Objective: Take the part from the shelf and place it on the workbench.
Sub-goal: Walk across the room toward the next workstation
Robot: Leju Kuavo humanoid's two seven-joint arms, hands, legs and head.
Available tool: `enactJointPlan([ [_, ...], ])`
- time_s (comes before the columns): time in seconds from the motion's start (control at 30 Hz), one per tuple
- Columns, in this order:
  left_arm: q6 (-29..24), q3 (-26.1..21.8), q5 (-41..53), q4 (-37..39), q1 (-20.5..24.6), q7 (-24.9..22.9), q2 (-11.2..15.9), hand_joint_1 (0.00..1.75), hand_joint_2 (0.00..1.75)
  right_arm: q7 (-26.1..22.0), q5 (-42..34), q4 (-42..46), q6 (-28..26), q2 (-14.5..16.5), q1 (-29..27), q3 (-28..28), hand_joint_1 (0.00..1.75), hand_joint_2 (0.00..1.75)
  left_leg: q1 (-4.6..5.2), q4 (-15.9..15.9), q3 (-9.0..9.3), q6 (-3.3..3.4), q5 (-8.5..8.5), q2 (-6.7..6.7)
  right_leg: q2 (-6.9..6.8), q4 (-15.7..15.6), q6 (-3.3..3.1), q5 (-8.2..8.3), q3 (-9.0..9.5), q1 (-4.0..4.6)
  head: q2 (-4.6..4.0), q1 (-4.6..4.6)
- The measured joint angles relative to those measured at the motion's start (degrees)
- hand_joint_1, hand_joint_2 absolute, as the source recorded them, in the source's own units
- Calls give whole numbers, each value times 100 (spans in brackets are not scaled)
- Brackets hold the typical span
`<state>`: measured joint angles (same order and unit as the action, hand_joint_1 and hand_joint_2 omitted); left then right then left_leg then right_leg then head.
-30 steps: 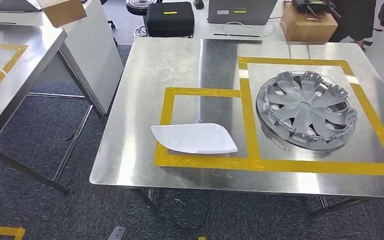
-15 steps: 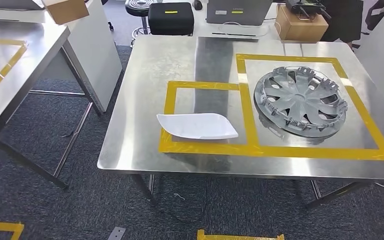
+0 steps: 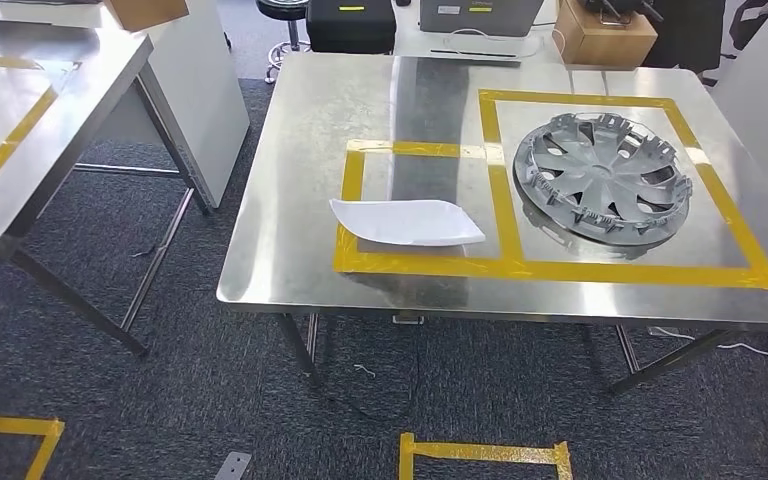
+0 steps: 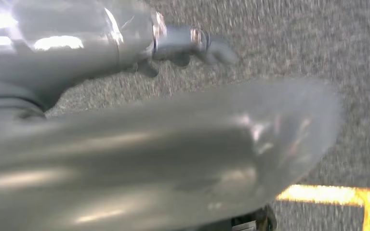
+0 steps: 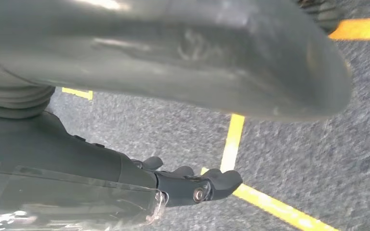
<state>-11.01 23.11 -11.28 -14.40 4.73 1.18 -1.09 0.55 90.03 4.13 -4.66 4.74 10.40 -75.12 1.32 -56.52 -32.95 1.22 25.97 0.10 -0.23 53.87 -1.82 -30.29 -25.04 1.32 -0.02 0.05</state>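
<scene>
Our view has drawn back from the workbench (image 3: 290, 270); white part (image 3: 407, 222) and wheel cover (image 3: 603, 178) lie there. Both hands (image 4: 192, 45) (image 5: 197, 185) hang empty, fingers loosely apart: placement seems finished.

Bare steel lies left of the white part (image 3: 407, 221) — hubcap (image 3: 602, 179) crowds the right.

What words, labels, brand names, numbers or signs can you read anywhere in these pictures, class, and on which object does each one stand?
No text can be read.
Yellow label on the black case behind the steel table: too small to read.
Yellow label on the grey laptop: too small to read.
Grey plastic wheel cover and white curved panel: no visible lettering.
Wrist views: blurred, no markings legible.
</scene>
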Motion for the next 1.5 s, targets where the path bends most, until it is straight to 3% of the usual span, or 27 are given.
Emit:
enactJointPlan([
  [0.03, -3, 1, -8, 1, -2, -4, 3, 0, 0, 0, 0, 0, 0, 1, -2, 0, 0, 0, -4, -39, -36, -31, 53, -4, -10, -40, -14, 66, -29, -16, 0, 9],
  [0.1, -11, 2, -19, 6, -6, -12, 9, 0, 0, 0, 0, 0, 1, 1, -1, -1, 0, 0, -25, -374, -189, -103, 443, -20, -32, -105, -26, 215, -138, -65, 0, -2],
  [0.17, -14, 2, -25, 11, -4, -17, 13, 0, 0, 0, 0, 0, 2, -1, -1, -2, 0, 0, -93, -1053, -400, -195, 968, -28, -37, -72, -12, 324, -314, -83, 0, -34],
  [0.2, -14, 2, -27, 14, -5, -17, 15, 0, 0, 0, 0, -1, 2, 2, -6, -2, 0, 0, -132, -1371, -461, -244, 1092, -27, -42, -41, 13, 372, -411, -96, 0, -42],
  [0.27, -14, 3, -31, 20, -6, -17, 18, 0, 0, 0, 0, -2, 2, 9, -12, -2, 0, 0, -207, -1589, -374, -339, 950, -20, -54, 55, 72, 453, -615, -142, 0, -49],
  [0.33, -15, 4, -33, 22, 2, -16, 24, 0, 0, 0, 0, -1, 2, 16, -7, -2, 0, 0, -294, -1081, 72, -449, 638, -13, -56, 212, 145, 506, -825, -203, 0, -59],
  [0.37, -16, 5, -33, 22, 10, -15, 23, 0, 0, 0, 0, 1, 1, 15, -3, -2, 0, 0, -315, -698, 343, -491, 612, -18, -48, 303, 186, 521, -919, -221, 0, -85],
  [0.43, -17, 13, -33, 21, 29, -14, 23, 0, 0, 0, 0, 3, 0, 11, 1, -2, 0, 0, -318, -195, 646, -457, 732, -31, -33, 431, 276, 567, -1033, -226, 0, -115],
  [0.53, -28, 44, -34, 25, 35, -22, 36, 0, 0, -12, 0, -1, 2, 18, -28, -1, 0, 0, -276, -146, 566, -231, 681, -35, -30, 441, 386, 629, -1084, -256, 0, -91],
  [0.6, -43, 65, -48, 28, 38, -38, 45, 0, 0, -42, -1, -5, 5, 32, -53, -1, 0, 0, -266, -139, 425, -106, 544, -40, -26, 708, 434, 246, -1168, -275, 0, -67],
  [0.67, -66, 88, -72, 30, 42, -67, 56, 0, 0, -72, -1, -6, 13, 44, -47, -2, 0, 0, -236, -145, 255, -43, 404, -50, -17, 1375, 448, -386, -1294, -276, 0, -27],
  [0.7, -76, 97, -90, 31, 41, -90, 63, 0, 0, -81, 0, -6, 20, 51, -39, -2, 0, 0, -213, -149, 167, -27, 336, -53, -14, 1726, 442, -583, -1331, -274, 0, -14],
  [0.73, -86, 102, -110, 33, 39, -123, 74, 0, 0, -78, 0, -6, 32, 61, -33, -1, 0, 0, -187, -153, 81, -18, 269, -52, -12, 1963, 422, -643, -1308, -267, 0, -3],
  [0.77, -93, 104, -137, 37, 37, -164, 87, 0, 0, -60, 0, -6, 50, 75, -31, 1, 0, 0, -160, -156, -1, -12, 205, -49, -10, 2026, 387, -576, -1208, -253, 0, 4],
  [0.8, -97, 105, -161, 40, 36, -207, 106, 0, 0, -30, 0, -7, 72, 93, -31, 5, 0, 0, -133, -156, -72, -10, 146, -46, -8, 1878, 333, -424, -1013, -228, 0, 10],
  [0.87, -102, 114, -196, 44, 38, -279, 138, 0, 0, 35, 0, -5, 111, 122, -25, 26, 0, 0, -95, -157, -167, -18, 42, -35, -5, 1092, 159, -190, -418, -131, 0, 17],
  [0.93, -104, 130, -219, 44, 42, -323, 163, 0, 0, 80, 0, -3, 128, 143, -8, 74, 0, 0, -87, -151, -214, -58, -54, -7, -7, 318, 31, -206, 64, -46, 0, 5],
  [0.97, -105, 138, -234, 43, 45, -344, 175, 0, 0, 104, 0, -2, 136, 150, -4, 104, 0, 0, -92, -143, -230, -91, -106, 11, -7, 125, 7, -238, 159, -17, 0, -1],
  [1.03, -104, 148, -280, 45, 39, -389, 214, 0, 0, 157, -1, -1, 151, 164, -15, 151, 0, 0, -112, -119, -265, -153, -184, 33, -14, 10, 13, -141, 131, -15, 0, 1],
  [1.1, -94, 176, -329, 47, 30, -422, 249, 0, 0, 197, -16, 3, 142, 169, -28, 179, 0, 0, -123, -284, -365, -209, 86, 13, -32, -62, -8, 36, 9, -43, 0, -11],
  [1.17, -79, 222, -368, 48, 32, -430, 263, 0, 0, 207, -94, 7, 98, 157, -28, 190, 0, 0, -150, -840, -531, -262, 678, -15, -39, -62, -25, 184, -177, -58, 0, -57],
  [1.2, -72, 243, -383, 48, 32, -420, 263, 0, 0, 192, -153, 7, 78, 144, -27, 190, 0, 0, -163, -1199, -603, -289, 899, -18, -43, -37, -21, 247, -281, -59, 0, -79],
  [1.23, -68, 263, -392, 48, 32, -403, 261, 0, 0, 173, -205, 7, 66, 130, -27, 189, 0, 0, -175, -1495, -633, -313, 977, -19, -50, -3, -10, 306, -389, -61, 0, -96],
  [1.3, -61, 312, -398, 48, 32, -367, 250, 0, 0, 133, -272, 7, 56, 91, -24, 188, 0, 0, -197, -1647, -478, -352, 750, -15, -63, 99, 24, 402, -620, -76, 0, -122],
  [1.37, -53, 366, -398, 46, 38, -349, 239, 0, 0, 115, -297, 8, 49, 58, -17, 188, 0, 0, -226, -1090, 24, -384, 513, -10, -66, 242, 74, 460, -830, -95, 0, -169],
  [1.43, -44, 398, -398, 43, 51, -340, 225, 0, 0, 107, -303, 8, 41, 30, -10, 188, 0, 0, -227, -370, 526, -355, 629, -13, -62, 380, 132, 502, -962, -95, 0, -250],
  [1.5, -38, 419, -398, 41, 55, -336, 216, 0, 0, 103, -303, 7, 32, 9, -11, 188, 0, 0, -196, -84, 674, -256, 736, -19, -59, 424, 195, 573, -1004, -98, 0, -296],
])
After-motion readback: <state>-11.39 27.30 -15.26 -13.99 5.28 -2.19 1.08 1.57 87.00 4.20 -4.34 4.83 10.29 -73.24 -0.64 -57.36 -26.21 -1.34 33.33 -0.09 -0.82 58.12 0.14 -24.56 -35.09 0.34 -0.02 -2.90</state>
